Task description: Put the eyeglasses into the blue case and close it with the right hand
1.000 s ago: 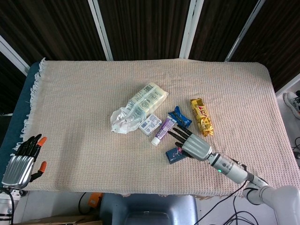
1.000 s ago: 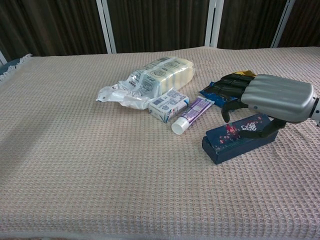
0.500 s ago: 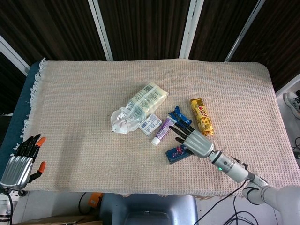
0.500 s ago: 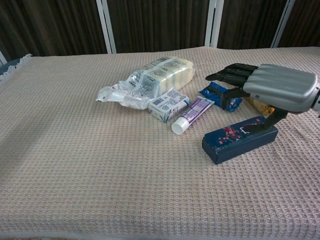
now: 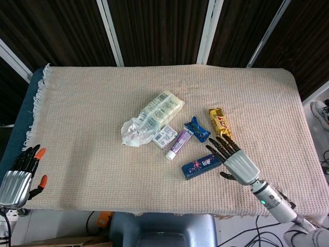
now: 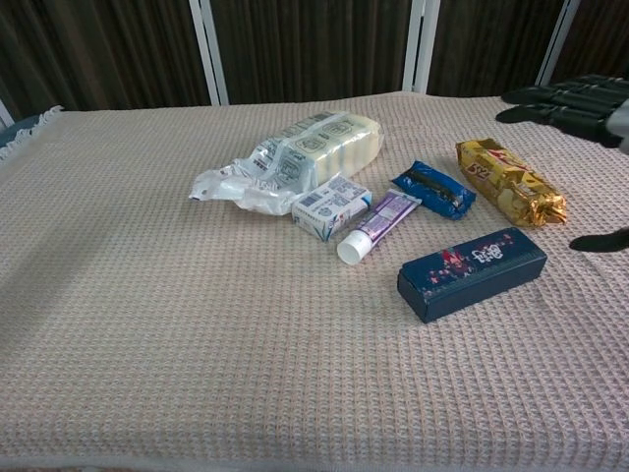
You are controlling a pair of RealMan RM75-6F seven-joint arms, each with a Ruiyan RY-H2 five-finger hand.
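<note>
Blue case (image 5: 201,166) lay shut on the woven cloth (image 5: 92,113), near its front edge. Far left, off the table, the left hand (image 5: 18,175) hung with fingers spread, holding nothing. Left of the case sat a plastic bag (image 5: 152,117), a small box (image 5: 164,137) and a purple tube (image 5: 179,143). Just right of the case, the right hand (image 5: 234,159) hovered apart from it, fingers spread and empty, a gold snack bar (image 5: 221,127) beyond.

text: none readable | blue case (image 6: 472,273): pale marks on lid, too small to read | gold bar (image 6: 509,181): red lettering, illegible | white box (image 6: 331,206): blue print, illegible | clear bag (image 6: 300,150): printed labels, illegible | tube (image 6: 378,222): unreadable
</note>
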